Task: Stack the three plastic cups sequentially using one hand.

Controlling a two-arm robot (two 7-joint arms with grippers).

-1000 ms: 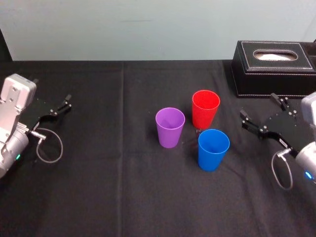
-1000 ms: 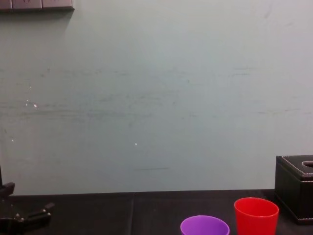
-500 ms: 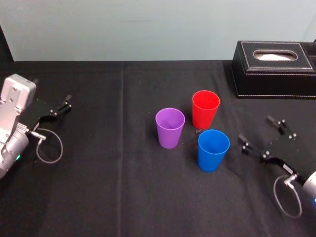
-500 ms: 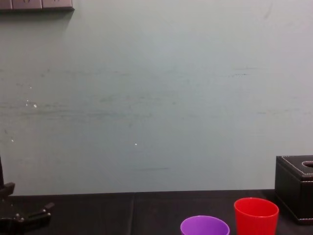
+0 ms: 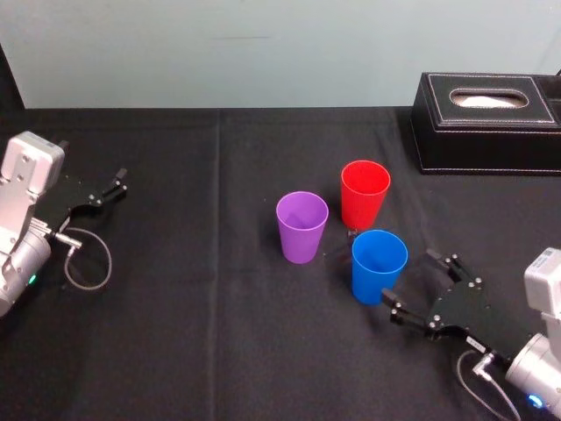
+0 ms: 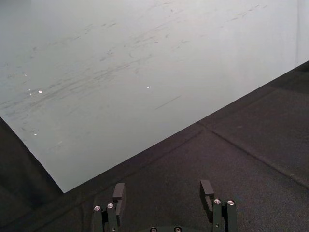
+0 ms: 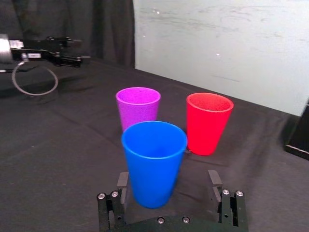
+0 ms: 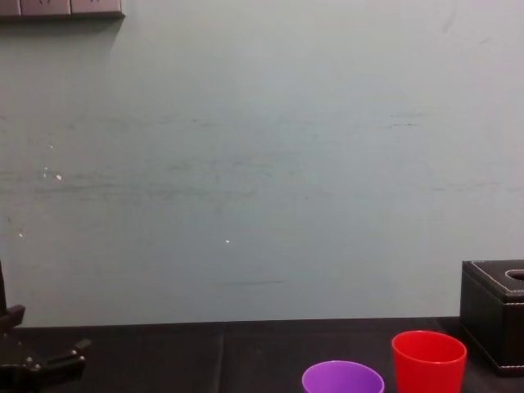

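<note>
Three cups stand upright, close together, on the black tablecloth: a purple cup (image 5: 302,226), a red cup (image 5: 365,193) behind and to its right, and a blue cup (image 5: 379,265) nearest me. My right gripper (image 5: 414,281) is low at the blue cup's near right side and open. In the right wrist view the blue cup (image 7: 154,162) stands just ahead of the right gripper (image 7: 168,180), with a gap to each finger; the purple cup (image 7: 138,107) and red cup (image 7: 208,122) stand behind. My left gripper (image 5: 112,184) rests open at the far left.
A black stitched tissue box (image 5: 486,123) sits at the back right, behind the red cup. A loop of cable (image 5: 86,263) lies by the left arm. A pale wall (image 8: 262,164) rises behind the table.
My right gripper has swung from beside the black box toward me and left, ending low beside the blue cup, still open. The cups and the left arm have not moved.
</note>
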